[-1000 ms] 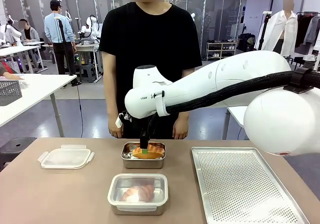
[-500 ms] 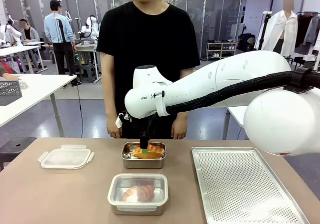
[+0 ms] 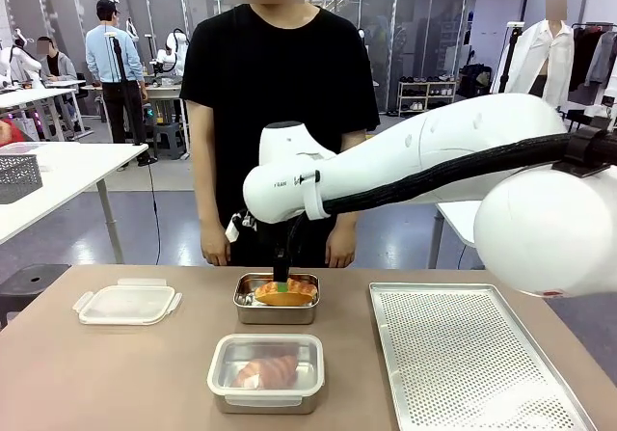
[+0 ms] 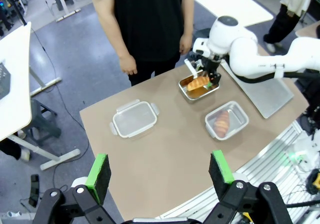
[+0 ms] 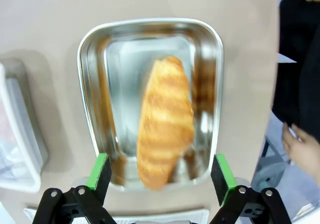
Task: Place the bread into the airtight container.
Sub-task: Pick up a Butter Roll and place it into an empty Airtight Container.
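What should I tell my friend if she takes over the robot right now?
Right gripper: open, above the open steel container; nothing held.
Left gripper: open and empty, high above the near edge of the table.
Things: a bread lies in the open steel container at the far middle. A second container, lid on, with bread inside, sits nearer the robot. A spare lid lies to the left; a perforated tray to the right.
Done: bread is inside the open container.
Left: that container has no lid yet.
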{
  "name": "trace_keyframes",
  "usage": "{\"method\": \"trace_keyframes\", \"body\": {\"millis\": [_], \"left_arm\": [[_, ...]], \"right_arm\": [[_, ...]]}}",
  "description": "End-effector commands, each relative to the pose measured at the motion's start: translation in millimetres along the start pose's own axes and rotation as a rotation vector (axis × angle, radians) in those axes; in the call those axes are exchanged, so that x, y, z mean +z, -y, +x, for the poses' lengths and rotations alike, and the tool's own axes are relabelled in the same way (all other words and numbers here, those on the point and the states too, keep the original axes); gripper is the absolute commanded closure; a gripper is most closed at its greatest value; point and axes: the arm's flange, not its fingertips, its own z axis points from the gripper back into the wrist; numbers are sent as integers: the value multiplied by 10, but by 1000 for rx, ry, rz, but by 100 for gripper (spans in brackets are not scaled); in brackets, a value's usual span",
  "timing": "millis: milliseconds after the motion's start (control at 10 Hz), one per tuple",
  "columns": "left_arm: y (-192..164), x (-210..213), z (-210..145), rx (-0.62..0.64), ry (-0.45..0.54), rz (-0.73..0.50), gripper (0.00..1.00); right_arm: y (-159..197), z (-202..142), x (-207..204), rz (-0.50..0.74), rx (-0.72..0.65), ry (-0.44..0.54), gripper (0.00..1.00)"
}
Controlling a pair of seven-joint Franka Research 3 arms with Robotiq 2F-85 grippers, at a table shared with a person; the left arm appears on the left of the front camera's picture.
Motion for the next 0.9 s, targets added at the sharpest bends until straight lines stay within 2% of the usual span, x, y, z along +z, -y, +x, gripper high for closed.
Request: {"method": "trace_keyframes", "body": {"millis": [0, 100, 300, 400, 500, 600, 800], "left_arm": [[5, 10, 17, -2, 1, 2, 0], [5, 10, 17, -2, 1, 2, 0], [5, 10, 17, -2, 1, 2, 0], [5, 10, 17, -2, 1, 2, 0], [5, 10, 17, -2, 1, 2, 0], [5, 10, 17, -2, 1, 2, 0], [5, 10, 17, -2, 1, 2, 0]], "right_arm": [[-71, -449, 577, 15, -79, 64, 0], [-92, -803, 859, 44, -108, 141, 0], [-136, -1495, 1227, 41, -189, 203, 0], [-167, -1911, 1400, 59, -236, 203, 0], [-230, -2424, 1639, 68, -282, 221, 0], [-370, -3056, 1841, 63, -348, 286, 0], [-663, -4146, 1990, 73, -464, 440, 0]]}}
